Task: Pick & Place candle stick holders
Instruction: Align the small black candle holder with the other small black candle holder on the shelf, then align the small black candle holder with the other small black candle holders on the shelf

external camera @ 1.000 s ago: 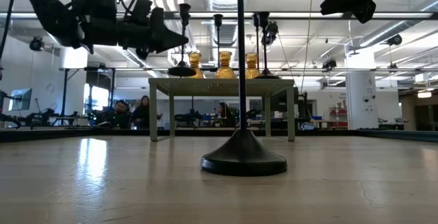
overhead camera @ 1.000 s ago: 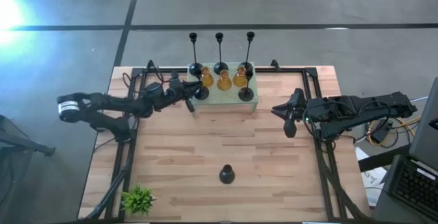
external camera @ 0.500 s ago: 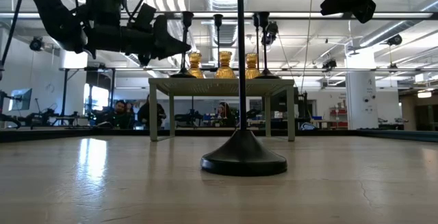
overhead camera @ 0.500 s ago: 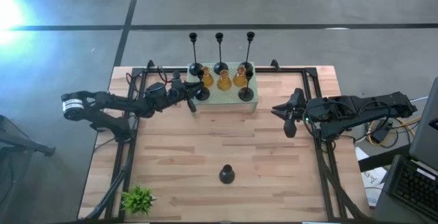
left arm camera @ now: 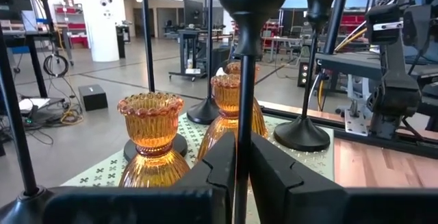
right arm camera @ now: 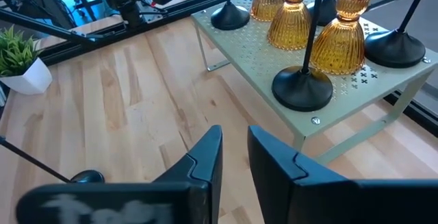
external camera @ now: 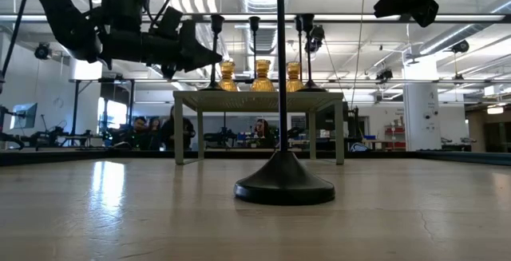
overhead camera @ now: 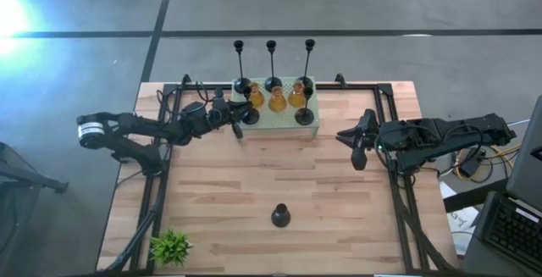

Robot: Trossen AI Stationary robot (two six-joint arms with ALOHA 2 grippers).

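The left tool (overhead camera: 237, 118) is at the left front corner of the mint-green perforated stand (overhead camera: 275, 123), its fingers (left arm camera: 219, 166) set narrow on either side of the thin stem of a black candle holder (left arm camera: 250, 5). The holder's base sits on the stand, and whether the fingers actually press the stem I cannot tell. It is matte black, with a slim straight stem rising to a rounded bulb and a small cup at the top. Just beyond this tool stand three amber glass holders (overhead camera: 277, 101) in a row; they are ribbed, bulbous below, pinched at the neck and flared into a scalloped cup, and the nearest one (left arm camera: 150, 125) is just beside the tool. Behind them, farther from the tool, three more black holders (overhead camera: 273, 83) line the back of the stand on round domed bases. Another black holder (overhead camera: 304, 116) stands at the stand's right front corner, the one nearest the right tool (overhead camera: 356, 150). That tool hangs above the bare worktop (overhead camera: 254, 184) just off the stand's right end, its fingers (right arm camera: 205, 152) a small way apart with nothing between them. One black holder (overhead camera: 280, 217) stands alone and upright on the worktop, well apart from both tools, on a wide glossy domed base (external camera: 283, 185). Signs on a white pillar (left arm camera: 102, 15) in the room beyond the left tool are too small to read.
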